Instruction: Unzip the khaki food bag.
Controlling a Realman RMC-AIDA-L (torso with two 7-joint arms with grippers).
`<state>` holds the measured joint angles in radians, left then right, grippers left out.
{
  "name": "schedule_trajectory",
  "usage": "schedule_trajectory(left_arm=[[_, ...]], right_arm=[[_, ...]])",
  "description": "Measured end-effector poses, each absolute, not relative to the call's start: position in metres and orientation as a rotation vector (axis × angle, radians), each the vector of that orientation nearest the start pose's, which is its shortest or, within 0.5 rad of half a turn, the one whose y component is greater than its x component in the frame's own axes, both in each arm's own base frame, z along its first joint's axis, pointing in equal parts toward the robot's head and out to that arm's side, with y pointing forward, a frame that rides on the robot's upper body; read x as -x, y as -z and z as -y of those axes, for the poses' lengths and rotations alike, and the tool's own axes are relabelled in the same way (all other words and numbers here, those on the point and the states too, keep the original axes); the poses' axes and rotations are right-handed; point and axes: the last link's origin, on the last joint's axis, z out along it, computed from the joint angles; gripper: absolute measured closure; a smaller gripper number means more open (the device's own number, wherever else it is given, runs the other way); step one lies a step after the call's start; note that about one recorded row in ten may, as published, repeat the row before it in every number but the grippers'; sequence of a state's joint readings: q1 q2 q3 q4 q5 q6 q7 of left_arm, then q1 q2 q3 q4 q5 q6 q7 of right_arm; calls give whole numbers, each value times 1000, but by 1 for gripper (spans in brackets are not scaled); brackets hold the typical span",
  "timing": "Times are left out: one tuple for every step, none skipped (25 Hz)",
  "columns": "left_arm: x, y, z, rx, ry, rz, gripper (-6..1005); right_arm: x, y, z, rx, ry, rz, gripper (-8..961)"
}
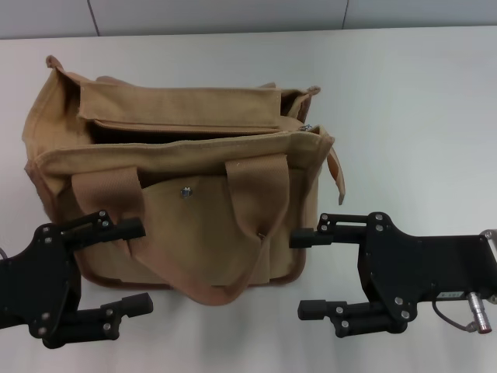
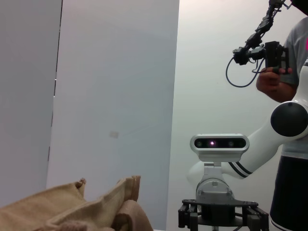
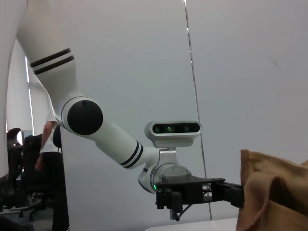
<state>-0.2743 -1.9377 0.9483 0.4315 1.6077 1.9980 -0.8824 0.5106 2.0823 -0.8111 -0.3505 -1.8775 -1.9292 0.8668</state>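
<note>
The khaki food bag (image 1: 186, 179) stands on the white table (image 1: 419, 101), its front pocket with a metal snap (image 1: 185, 192) facing me. A dark gap runs along its top, and the silver zipper pull (image 1: 307, 126) lies at the top's right end. One webbing handle (image 1: 213, 289) hangs down the front. My left gripper (image 1: 136, 266) is open at the bag's lower left corner, its upper finger against the fabric. My right gripper (image 1: 304, 273) is open at the lower right corner, its upper fingertip at the bag's edge. The bag's fabric also shows in the left wrist view (image 2: 72, 207) and the right wrist view (image 3: 274, 192).
The table stretches bare to the right of and behind the bag, up to a grey wall (image 1: 233, 15). In the left wrist view a person (image 2: 288, 72) stands behind the right arm, holding a black device. Office chairs (image 3: 19, 168) show far off in the right wrist view.
</note>
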Motion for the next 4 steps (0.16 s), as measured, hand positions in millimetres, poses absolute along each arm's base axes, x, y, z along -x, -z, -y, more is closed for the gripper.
schedule_trajectory(left_arm=[[296,-31,-212,2746,1205,196,198],[296,-31,-212,2747,1205,197,198],[296,-31,-212,2747,1205,197,198],[296,-31,-212,2747,1205,197,198]], right_arm=[[-235,36,-247,2930,-1271,-96,223],[-235,37,-247,2930,-1270,-96,223],[-235,37,-247,2930,-1269,-96,223],[-235,37,-248,2929,-1269,-96,223]])
